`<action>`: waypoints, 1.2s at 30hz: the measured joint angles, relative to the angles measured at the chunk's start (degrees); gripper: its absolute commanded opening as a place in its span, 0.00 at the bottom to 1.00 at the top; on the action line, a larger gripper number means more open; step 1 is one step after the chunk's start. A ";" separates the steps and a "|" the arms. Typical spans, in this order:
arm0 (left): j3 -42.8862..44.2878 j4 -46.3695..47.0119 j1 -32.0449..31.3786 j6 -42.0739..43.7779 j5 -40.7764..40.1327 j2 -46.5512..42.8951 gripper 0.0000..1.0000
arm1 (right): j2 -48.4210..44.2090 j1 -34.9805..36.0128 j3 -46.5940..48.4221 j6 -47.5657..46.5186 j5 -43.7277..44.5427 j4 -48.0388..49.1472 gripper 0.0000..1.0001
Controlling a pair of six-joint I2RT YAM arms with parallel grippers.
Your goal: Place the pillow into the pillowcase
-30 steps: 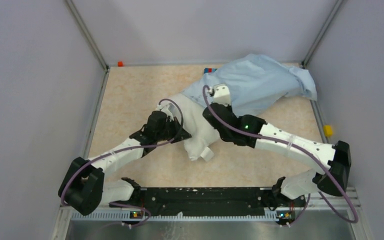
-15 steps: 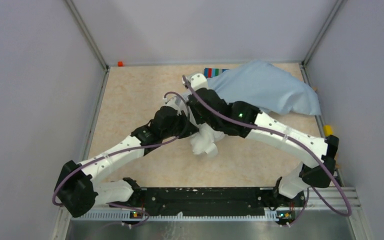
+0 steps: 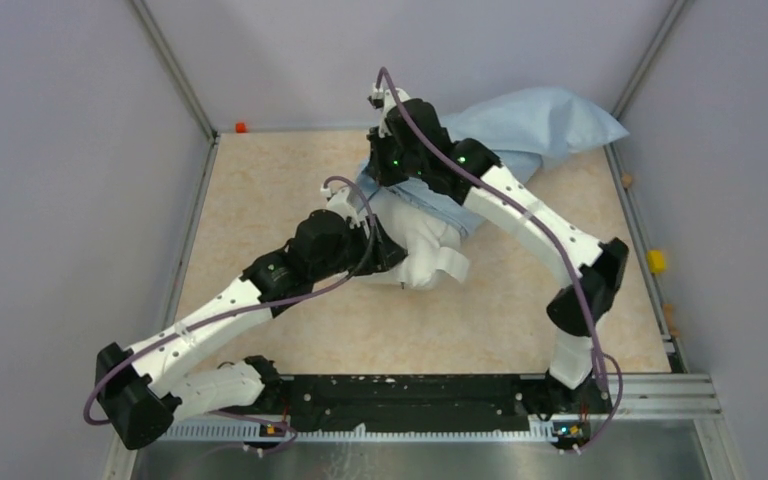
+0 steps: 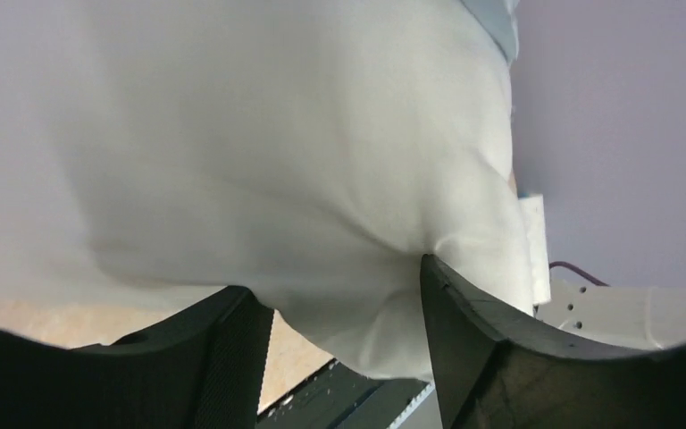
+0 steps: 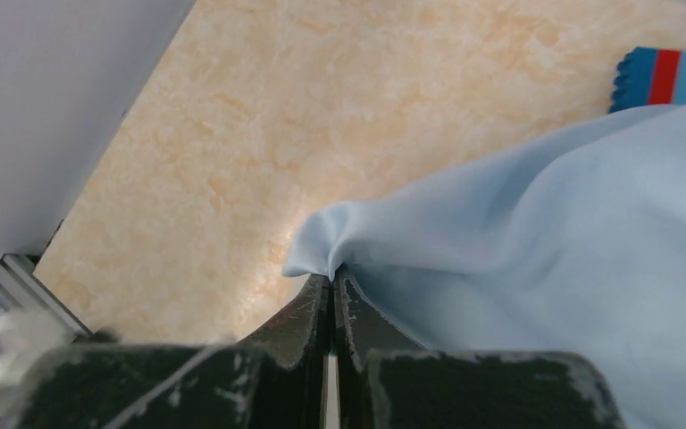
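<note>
The off-white pillow (image 3: 422, 250) lies mid-table, its far end under the light-blue pillowcase (image 3: 535, 115). My left gripper (image 3: 385, 250) is at the pillow's near-left side. In the left wrist view its jaws (image 4: 338, 275) stand open, pillow (image 4: 277, 134) fabric bulges down between them, and the right finger (image 4: 464, 331) touches the cloth. A strip of pillowcase (image 4: 493, 13) shows at the top. My right gripper (image 3: 388, 140) is raised at the back centre, shut (image 5: 332, 273) on a pinched edge of the pillowcase (image 5: 545, 223), which hangs from it above the table.
A striped cloth piece (image 5: 670, 76) lies on the table by the pillowcase. A small orange thing (image 3: 241, 127) sits at the back left corner and a yellow one (image 3: 656, 261) on the right rail. Grey walls enclose three sides. The black base rail (image 3: 410, 390) runs along the front.
My right gripper has carried the pillowcase edge left and up toward the back, drawing the cloth over the pillow's far end. My left jaws have gone from shut to open at the pillow.
</note>
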 measured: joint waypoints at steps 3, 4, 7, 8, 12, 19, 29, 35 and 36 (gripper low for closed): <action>0.00 -4.13 -0.04 1.62 -0.85 -1.55 0.82 | 6.01 -3.50 -2.12 2.69 -7.02 4.02 0.00; 0.00 -5.55 -0.04 2.34 -1.38 -2.97 0.88 | 7.76 -4.24 -2.51 3.48 -8.90 5.01 0.00; 0.35 -8.85 -0.09 5.03 -2.29 -7.96 0.99 | 12.83 -5.84 -2.84 5.79 -13.75 7.69 0.00; 1.20 -10.45 -0.15 6.19 -2.97 -9.49 0.99 | 14.10 -6.08 -2.64 6.36 -14.97 8.59 0.00; 7.80 -14.73 -0.20 11.50 -5.95 -9.97 0.99 | 17.68 -6.16 0.72 8.22 -18.53 10.80 0.00; 14.82 -16.46 -0.24 20.98 -12.33 0.07 0.97 | 18.47 -6.16 4.83 10.12 -20.94 12.85 0.00; 16.76 -19.85 0.11 24.81 -16.76 14.10 0.00 | 17.16 -6.12 4.61 9.25 -18.56 9.88 0.00; 19.58 -17.75 0.92 20.65 -5.66 14.01 0.00 | 11.21 -5.33 3.06 6.93 -13.84 7.39 0.00; 19.89 -15.72 0.92 18.99 -2.56 13.77 0.00 | 10.21 -5.14 3.06 6.40 -12.90 6.84 0.00</action>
